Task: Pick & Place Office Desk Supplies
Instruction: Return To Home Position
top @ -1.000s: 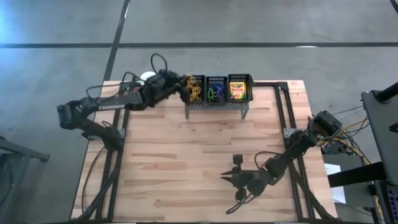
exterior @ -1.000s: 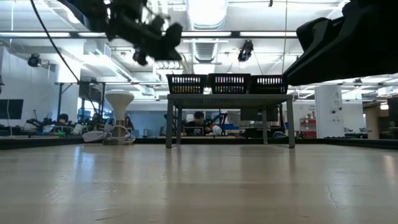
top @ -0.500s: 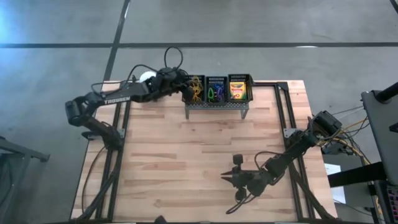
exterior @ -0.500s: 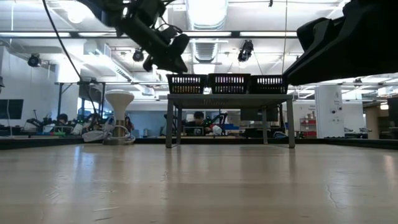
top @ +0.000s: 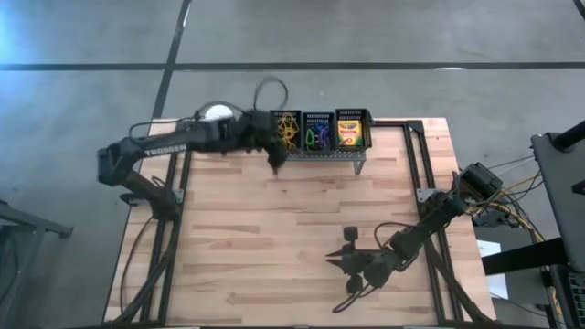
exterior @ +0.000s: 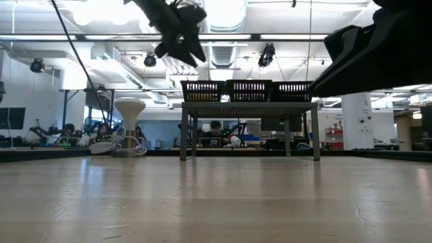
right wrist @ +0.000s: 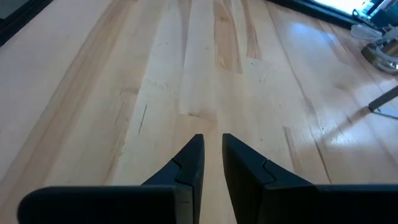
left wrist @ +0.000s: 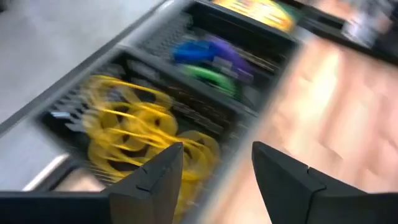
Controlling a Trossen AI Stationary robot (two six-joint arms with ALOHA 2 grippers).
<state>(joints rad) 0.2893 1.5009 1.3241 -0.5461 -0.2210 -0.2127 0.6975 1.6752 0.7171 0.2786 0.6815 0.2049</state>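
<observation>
Rubber bands [left wrist: 143, 134] blurred beyond left jaws, spread, empty; right jaws nearly together.

Open table [top: 265, 228] stretches in front of the stand [top: 322, 156]. The left gripper [top: 273, 162] crowds the stand's left end, and the right gripper [top: 340, 260] sits well in front.

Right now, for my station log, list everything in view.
Table: one, light wood, under everything.
Stand: one, grey metal, table's far edge.
Bins: three, black, on the stand.
Rubber bands: several, yellow, left bin.
Rings or clips: few, purple, blue, green, middle bin.
Crayon box: one visible, yellow and green, right bin.
Lamp-like object: one, white, far edge, left of stand.
Left gripper: open, empty, by the left bin.
Right gripper: slightly open, over the table's near right.
</observation>
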